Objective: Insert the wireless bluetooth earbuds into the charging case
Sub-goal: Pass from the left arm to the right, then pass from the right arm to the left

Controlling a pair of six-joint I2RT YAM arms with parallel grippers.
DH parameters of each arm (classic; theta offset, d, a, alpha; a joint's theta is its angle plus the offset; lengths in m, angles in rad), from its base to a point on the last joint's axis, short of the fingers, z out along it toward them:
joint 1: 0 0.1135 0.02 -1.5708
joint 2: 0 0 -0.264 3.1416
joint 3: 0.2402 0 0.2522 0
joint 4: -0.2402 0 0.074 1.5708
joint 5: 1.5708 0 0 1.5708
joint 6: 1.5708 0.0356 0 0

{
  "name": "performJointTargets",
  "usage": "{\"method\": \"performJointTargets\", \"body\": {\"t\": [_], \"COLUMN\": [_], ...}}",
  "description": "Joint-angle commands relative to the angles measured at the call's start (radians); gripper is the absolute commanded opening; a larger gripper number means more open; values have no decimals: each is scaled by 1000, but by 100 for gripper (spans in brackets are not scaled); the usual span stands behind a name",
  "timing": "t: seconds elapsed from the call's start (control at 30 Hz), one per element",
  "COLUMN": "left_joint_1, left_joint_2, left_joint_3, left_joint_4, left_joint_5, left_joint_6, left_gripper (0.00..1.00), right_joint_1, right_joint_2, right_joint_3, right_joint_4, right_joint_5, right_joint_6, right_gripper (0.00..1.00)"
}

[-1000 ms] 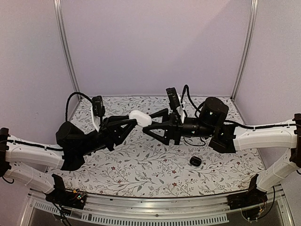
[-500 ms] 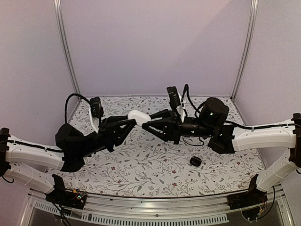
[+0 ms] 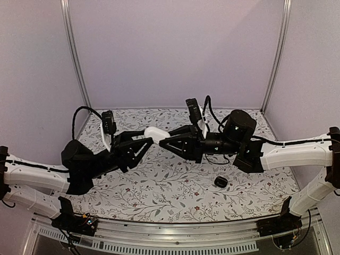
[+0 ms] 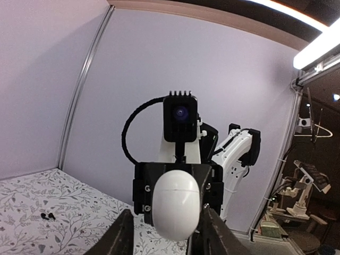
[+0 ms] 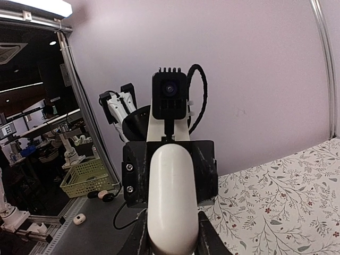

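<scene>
A white pebble-shaped charging case (image 3: 154,131) hangs in the air between my two grippers, which face each other tip to tip. My right gripper (image 3: 162,142) is shut on it; in the right wrist view (image 5: 171,241) both fingers press the case (image 5: 171,196). My left gripper (image 3: 151,139) is open around the other end; in the left wrist view (image 4: 167,236) its right finger meets the case (image 4: 177,202) and a gap shows at its left finger. The case's lid seam is closed. No separate earbuds can be seen on the floral table.
A black rounded case (image 3: 220,182) lies on the floral table (image 3: 170,196) in front of the right arm. Purple walls and metal posts (image 3: 74,53) enclose the back and sides. Cables loop off both wrists.
Both grippers and the white case have shifted slightly left, the right arm reaching further in and the left arm drawing back. The black case has not moved.
</scene>
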Motion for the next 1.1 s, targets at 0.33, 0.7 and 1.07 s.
{"method": "performJointTargets", "body": {"t": [0.33,0.7,1.07], "left_joint_1": [-3,-3,-5], "left_joint_2": [-275,-235,-135], "left_joint_3": [151,350,458], "left_joint_4": [-821,-1272,-1473], "left_joint_5": [-132,62,141], "left_joint_6": [260,397,457], "left_gripper": [66,66,63], "right_joint_1": [-18,-16,8], "right_joint_2": [-110,-94,-43], "right_joint_3": [82,207,271], "right_joint_4": [-508,-917,-1158], "right_joint_5": [-6,-48,5], "right_joint_6": [-274,-502,-571], "right_gripper": [7,4,2]}}
